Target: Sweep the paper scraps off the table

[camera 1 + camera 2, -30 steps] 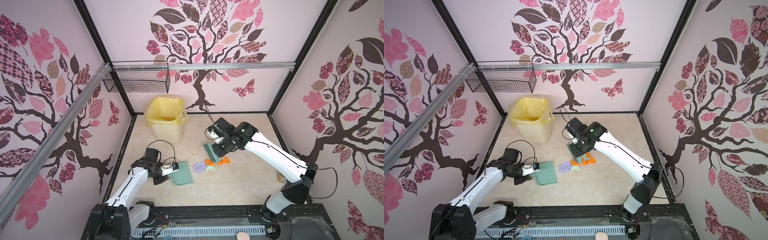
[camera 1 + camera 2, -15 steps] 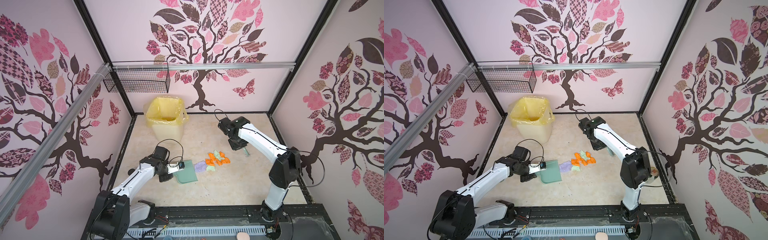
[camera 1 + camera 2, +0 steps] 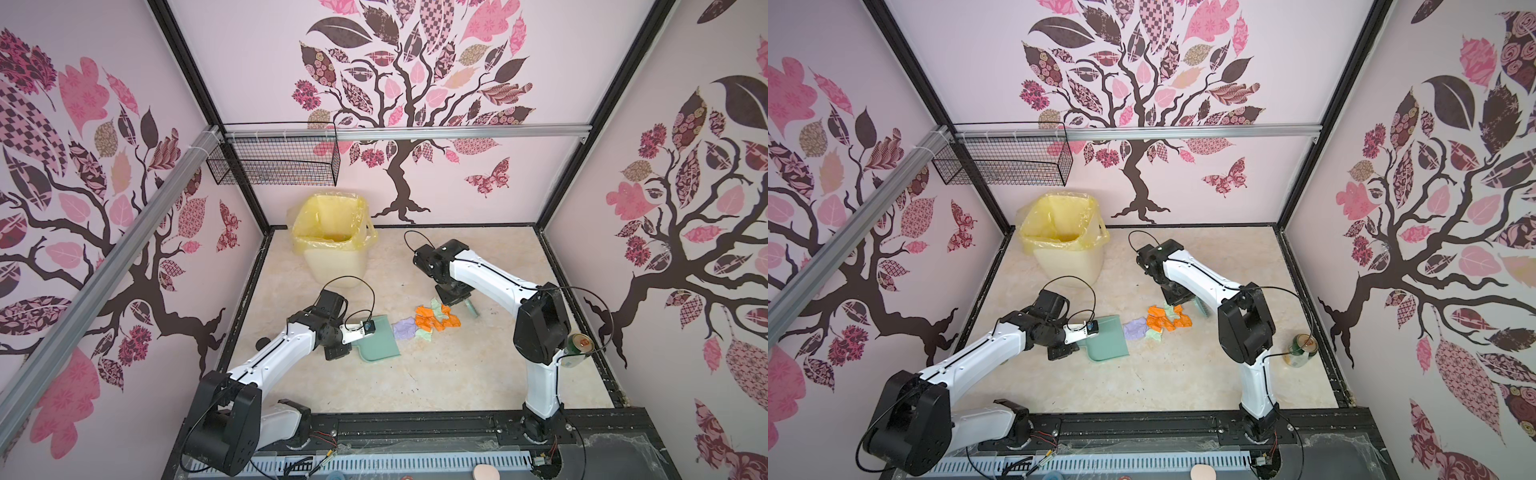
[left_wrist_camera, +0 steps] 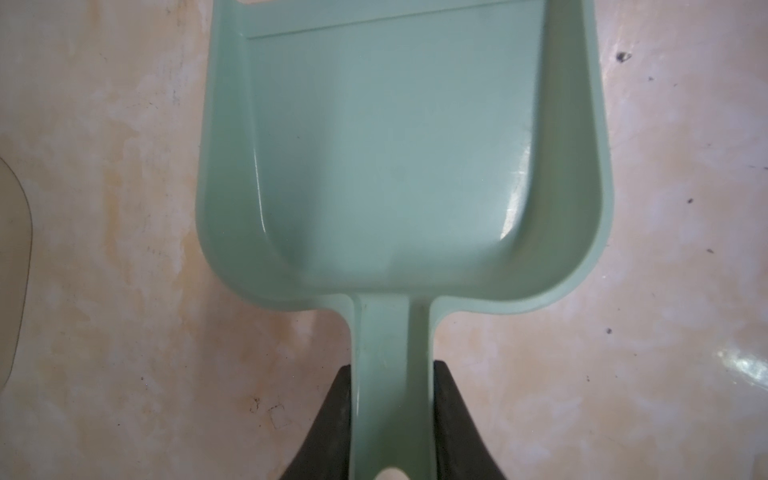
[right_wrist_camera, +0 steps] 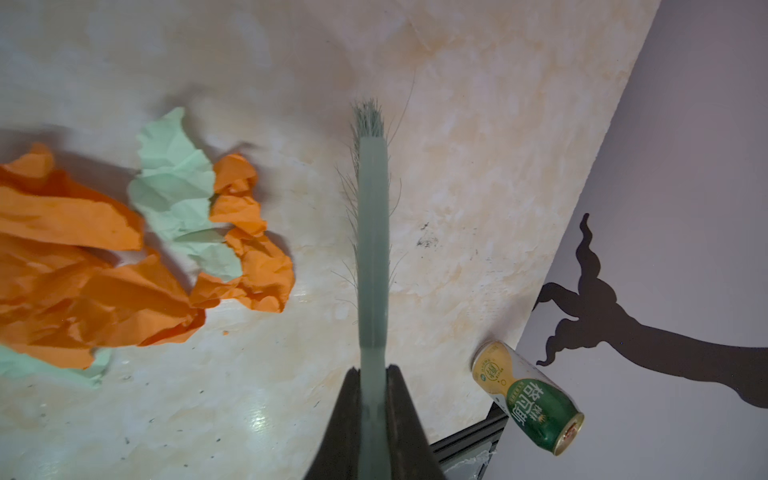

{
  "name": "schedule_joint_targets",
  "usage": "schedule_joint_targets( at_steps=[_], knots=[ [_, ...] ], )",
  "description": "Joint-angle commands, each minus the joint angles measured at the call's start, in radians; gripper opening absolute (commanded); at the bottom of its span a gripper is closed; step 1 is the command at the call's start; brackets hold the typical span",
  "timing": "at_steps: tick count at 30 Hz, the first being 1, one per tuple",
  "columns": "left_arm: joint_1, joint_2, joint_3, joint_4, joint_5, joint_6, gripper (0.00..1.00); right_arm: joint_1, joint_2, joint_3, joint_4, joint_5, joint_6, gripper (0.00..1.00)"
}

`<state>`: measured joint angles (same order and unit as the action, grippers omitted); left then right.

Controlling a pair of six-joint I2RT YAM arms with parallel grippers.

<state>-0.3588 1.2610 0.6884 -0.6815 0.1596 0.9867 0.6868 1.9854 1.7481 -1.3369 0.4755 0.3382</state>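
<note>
Crumpled orange, lilac and pale green paper scraps (image 3: 432,318) (image 3: 1163,320) (image 5: 104,266) lie in one loose pile mid-table (image 3: 436,374). Left of the pile, a teal dustpan (image 3: 380,343) (image 3: 1106,340) (image 4: 399,158) rests flat with its mouth toward the lilac scrap and nothing inside. My left gripper (image 3: 343,353) (image 4: 390,374) is shut on its handle. Just right of the pile, my right gripper (image 3: 455,297) (image 3: 1177,299) (image 5: 374,374) is shut on the handle of a teal brush (image 3: 471,309) (image 3: 1202,309) (image 5: 374,232), whose bristles stand a little apart from the nearest orange scrap.
A bin lined with a yellow bag (image 3: 332,245) (image 3: 1065,245) stands at the back left. A green and yellow drink can (image 3: 577,349) (image 3: 1302,349) (image 5: 528,395) sits by the right wall, near the black frame edge. A wire basket (image 3: 274,160) hangs high on the back left.
My right arm has carried the brush from the back left of the pile round to its right side. The left arm has slid the dustpan slightly right, closer to the scraps.
</note>
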Motion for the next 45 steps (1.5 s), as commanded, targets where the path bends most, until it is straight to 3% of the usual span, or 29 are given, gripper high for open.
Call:
schedule_joint_targets(
  at_steps=[1, 19, 39, 42, 45],
  knots=[
    [-0.014, 0.017, 0.029, 0.014, -0.032, -0.020, 0.00, 0.050, 0.015, -0.010, 0.001, -0.078, 0.067, 0.00],
    [-0.055, 0.042, 0.034, 0.028, -0.046, -0.050, 0.00, 0.239, -0.002, 0.084, 0.060, -0.287, 0.178, 0.00],
    [-0.069, 0.054, 0.026, 0.044, -0.043, -0.068, 0.00, 0.284, -0.040, 0.201, 0.157, -0.443, 0.201, 0.00],
    [-0.069, 0.051, 0.021, 0.045, -0.044, -0.067, 0.00, 0.284, -0.062, 0.217, 0.159, -0.414, 0.208, 0.00],
    [-0.069, 0.037, 0.002, 0.046, -0.058, -0.055, 0.00, 0.276, -0.095, 0.250, 0.096, -0.287, 0.230, 0.00]
  ],
)
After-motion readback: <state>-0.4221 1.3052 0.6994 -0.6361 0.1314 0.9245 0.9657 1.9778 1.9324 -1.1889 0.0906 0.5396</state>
